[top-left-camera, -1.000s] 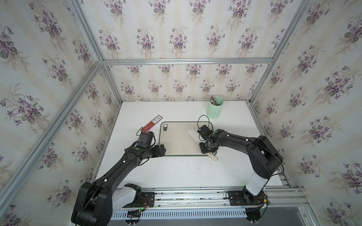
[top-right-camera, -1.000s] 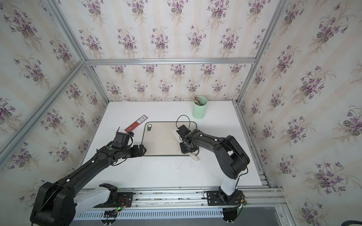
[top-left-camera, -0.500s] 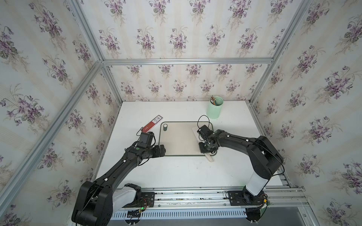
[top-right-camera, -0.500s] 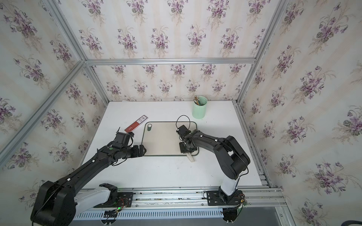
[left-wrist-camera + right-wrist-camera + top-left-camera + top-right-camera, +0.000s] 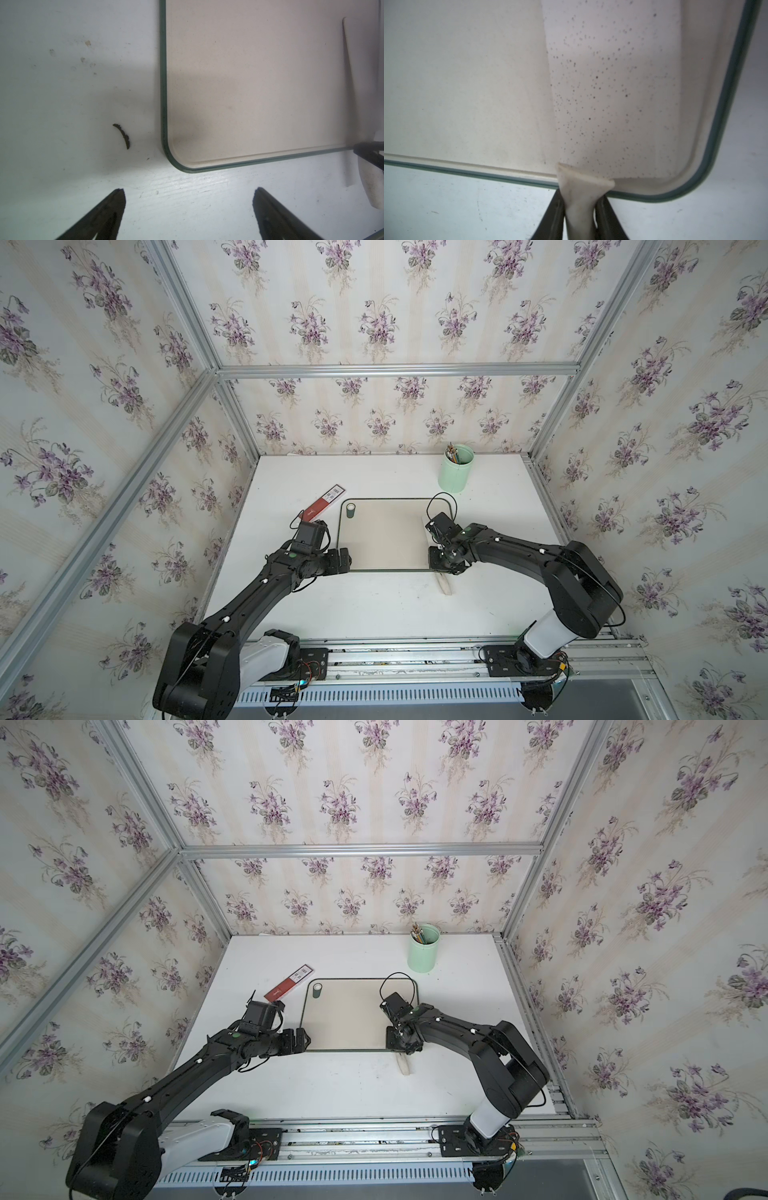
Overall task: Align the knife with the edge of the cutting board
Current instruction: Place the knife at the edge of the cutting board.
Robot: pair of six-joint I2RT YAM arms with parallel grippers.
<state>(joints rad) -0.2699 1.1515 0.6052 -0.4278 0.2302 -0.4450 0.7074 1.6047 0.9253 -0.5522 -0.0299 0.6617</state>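
Right gripper (image 5: 580,199), clamped on the knife (image 5: 612,83) handle at the cutting board (image 5: 467,83) corner: bare table (image 5: 386,605) behind it and out to its right is free. The green pencil cup (image 5: 456,468) stands well ahead of it, past the board's far edge. Left gripper (image 5: 189,191), jaws wide: board corner dead ahead, bare table elsewhere around the tips, red-and-white flat box (image 5: 328,504) lying near it on its far side.

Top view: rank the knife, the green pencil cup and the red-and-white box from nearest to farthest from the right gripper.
1. Knife: handle clamped in the right gripper, at the cutting board's near right corner.
2. Green pencil cup: behind the board, right side.
3. Red-and-white box: beyond the board's far left corner.
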